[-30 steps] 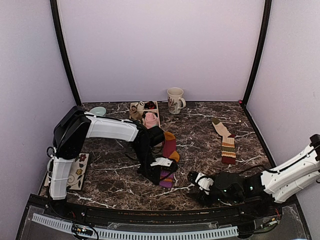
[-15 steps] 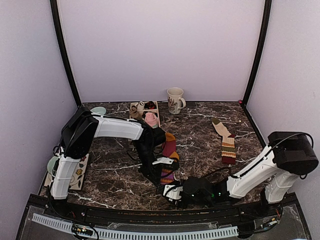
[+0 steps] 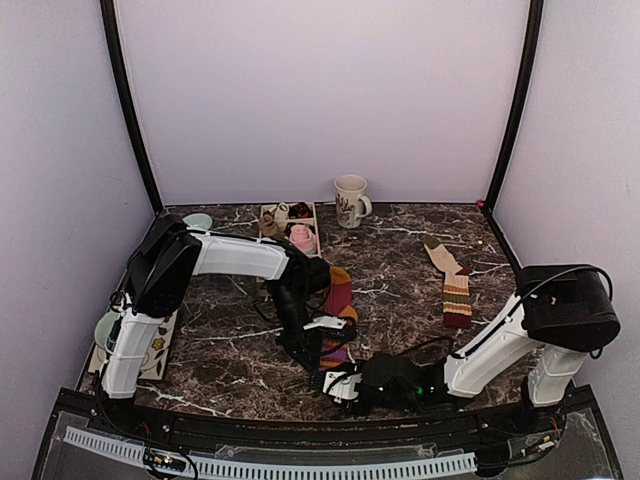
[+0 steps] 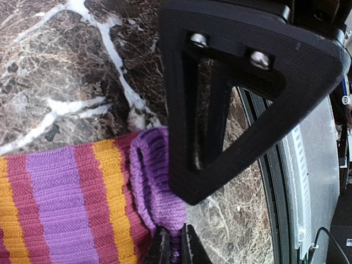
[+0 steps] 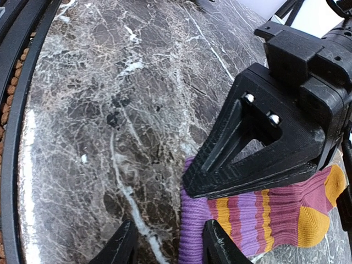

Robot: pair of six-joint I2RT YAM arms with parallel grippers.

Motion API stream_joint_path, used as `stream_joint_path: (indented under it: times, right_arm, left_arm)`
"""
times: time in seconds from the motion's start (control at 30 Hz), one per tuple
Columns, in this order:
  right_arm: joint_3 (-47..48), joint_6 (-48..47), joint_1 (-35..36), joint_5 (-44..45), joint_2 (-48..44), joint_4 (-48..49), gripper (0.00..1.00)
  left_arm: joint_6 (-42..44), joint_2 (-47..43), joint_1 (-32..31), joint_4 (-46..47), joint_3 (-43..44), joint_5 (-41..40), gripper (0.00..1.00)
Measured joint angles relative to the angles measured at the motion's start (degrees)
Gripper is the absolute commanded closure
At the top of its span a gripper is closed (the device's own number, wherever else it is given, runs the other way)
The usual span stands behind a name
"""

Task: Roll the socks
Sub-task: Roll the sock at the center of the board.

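Observation:
A striped sock [image 3: 340, 300] in maroon, purple and orange lies lengthwise at mid-table. My left gripper [image 4: 175, 247] is shut on its purple cuff [image 4: 159, 187] at the sock's near end, also seen from above [image 3: 333, 350]. My right gripper [image 5: 170, 247] hovers low just in front of that cuff [image 5: 195, 231], open, one finger [image 5: 217, 245] over the cuff's edge and the other over bare marble. The black triangular finger [image 5: 258, 148] of the left gripper presses on the sock right ahead of it. A second sock [image 3: 455, 288], beige with maroon stripes, lies flat to the right.
A mug [image 3: 351, 200] stands at the back. A small wooden tray [image 3: 272, 213] next to it holds a pink bundle [image 3: 300, 238]. A teal bowl [image 3: 197, 221] and a flowered card [image 3: 160, 340] sit at the left. The table's black front rail [image 3: 300, 430] runs just in front of my right gripper.
My right arm has swung left along the front edge to the striped sock's cuff, and its jaws have narrowed. The left gripper has kept its grip and barely moved.

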Motion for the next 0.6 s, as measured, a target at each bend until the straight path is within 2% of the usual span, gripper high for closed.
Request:
stream_joint_path:
  times: [0.17, 0.6]
  right_arm:
    - [0.0, 0.2, -1.5, -1.4, 0.0, 0.5, 0.63]
    - [0.0, 4.2, -2.2, -4.0, 1.1, 1.0, 0.84]
  left_arm:
    - [0.4, 0.1, 0.0, -0.7, 0.0, 0.1, 0.89]
    - [0.3, 0.6, 0.3, -2.2, 1.0, 0.3, 0.85]
